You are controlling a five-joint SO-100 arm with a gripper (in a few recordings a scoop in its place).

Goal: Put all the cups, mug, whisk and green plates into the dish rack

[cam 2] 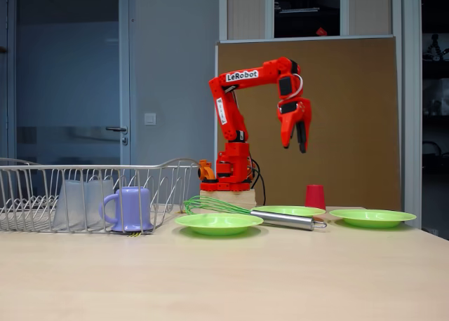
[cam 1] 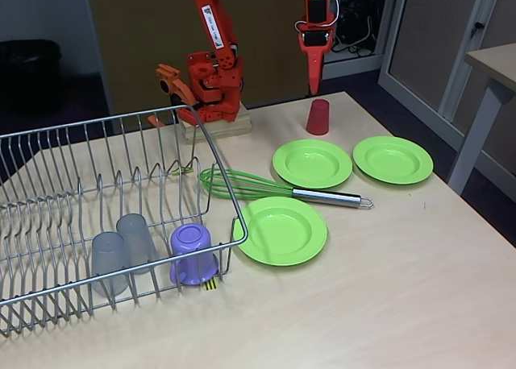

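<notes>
Hovering with my gripper [cam 2: 294, 140] slightly spread and empty, I judge the red cup [cam 1: 318, 117] lies below and a little to one side, inverted near the table's [cam 1: 387, 288] far edge.

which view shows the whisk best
The fixed view from above the table: the whisk lies in full, green loops to steel handle. In the low fixed view a plate hides part of the whisk.

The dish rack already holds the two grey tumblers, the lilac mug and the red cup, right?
Not quite. The dish rack holds the two grey tumblers and the lilac mug, but the red cup is not in it. A fixed view shows it upside down on the table, below the end effector.
</notes>
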